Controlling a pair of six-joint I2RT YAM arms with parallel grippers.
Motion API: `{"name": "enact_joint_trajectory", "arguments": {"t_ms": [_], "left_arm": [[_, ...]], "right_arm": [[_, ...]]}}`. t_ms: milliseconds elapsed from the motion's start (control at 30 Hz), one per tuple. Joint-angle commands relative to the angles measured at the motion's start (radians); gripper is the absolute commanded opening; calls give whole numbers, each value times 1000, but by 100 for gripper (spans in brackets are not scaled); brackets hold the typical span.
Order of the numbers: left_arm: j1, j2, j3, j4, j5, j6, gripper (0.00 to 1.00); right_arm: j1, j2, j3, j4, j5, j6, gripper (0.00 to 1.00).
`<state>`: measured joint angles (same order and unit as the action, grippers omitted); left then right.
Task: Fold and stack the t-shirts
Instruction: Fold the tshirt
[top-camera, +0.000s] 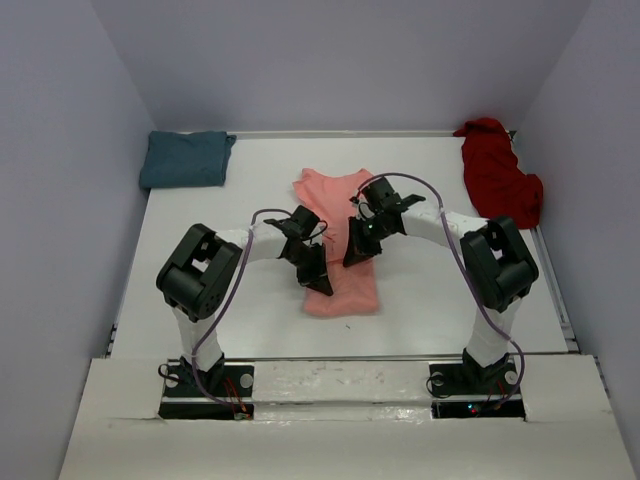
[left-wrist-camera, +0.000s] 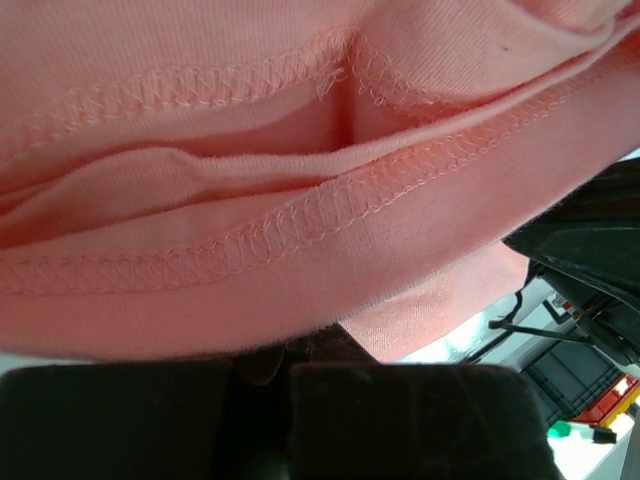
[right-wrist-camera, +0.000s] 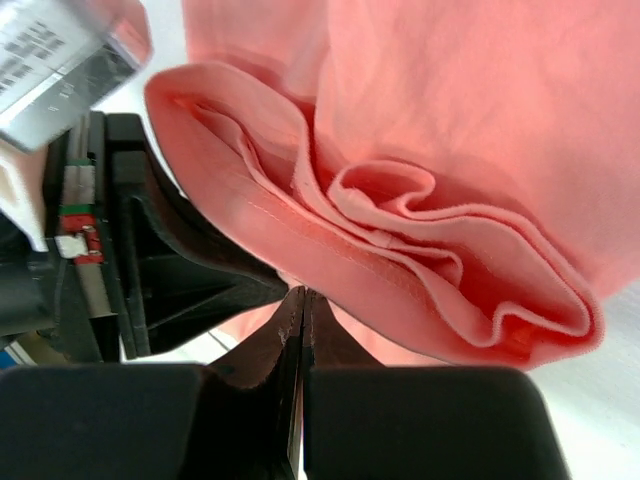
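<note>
The salmon-pink t-shirt (top-camera: 345, 290) lay in the middle of the worktop (top-camera: 250, 190), stretched lengthwise from the far half toward the near edge, with its middle hidden under the two grippers. The left gripper (top-camera: 318, 280) reached in from the left near side, its fingers pressed together on a bunch of the pink cloth. In the left wrist view the stitched hems lay in layers right over the fingertips, which were hidden where they met the fabric. The right gripper (top-camera: 355, 250) came in from the right and sat just beside the left one, near the middle of the shirt. Its fingers were also pressed tightly together, pinching the pink shirt where the cloth gathered into several rolled folds at the tips. The teal t-shirt (top-camera: 185, 158) lay folded flat in the far left corner of the worktop, well apart from the arms. The dark red t-shirt (top-camera: 495, 175) lay crumpled in the far right corner, trailing along the right edge.
</note>
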<state>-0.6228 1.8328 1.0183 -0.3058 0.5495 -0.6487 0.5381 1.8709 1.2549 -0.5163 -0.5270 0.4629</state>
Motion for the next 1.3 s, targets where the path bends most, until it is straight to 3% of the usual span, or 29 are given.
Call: {"name": "enact_joint_trajectory", "arguments": {"t_ms": [0,500,967,1100,1167,1200,1267], "left_arm": [[-15,59,-7,-49,-126,35,0],[-15,29,-11,-62,-125,44,0],[-15,33,43,-105,-152,66,0],[-9,-1,136,-156,-198,87,0],[-3,-20,224,-199,-218,99,0],[6,-35,297,-216,-242,104,0],[21,-49,370,-272,-270,121,0]], "right_arm": [[8,7,55,13,18,-18,0],[8,137,153,85,151,-104,0],[-70,185,327,6,193,-150,0],[-79,116,310,-27,182,-148,12],[-89,84,302,-40,165,-141,30],[-89,56,298,-65,132,-129,45],[-89,28,296,-96,105,-116,55]]}}
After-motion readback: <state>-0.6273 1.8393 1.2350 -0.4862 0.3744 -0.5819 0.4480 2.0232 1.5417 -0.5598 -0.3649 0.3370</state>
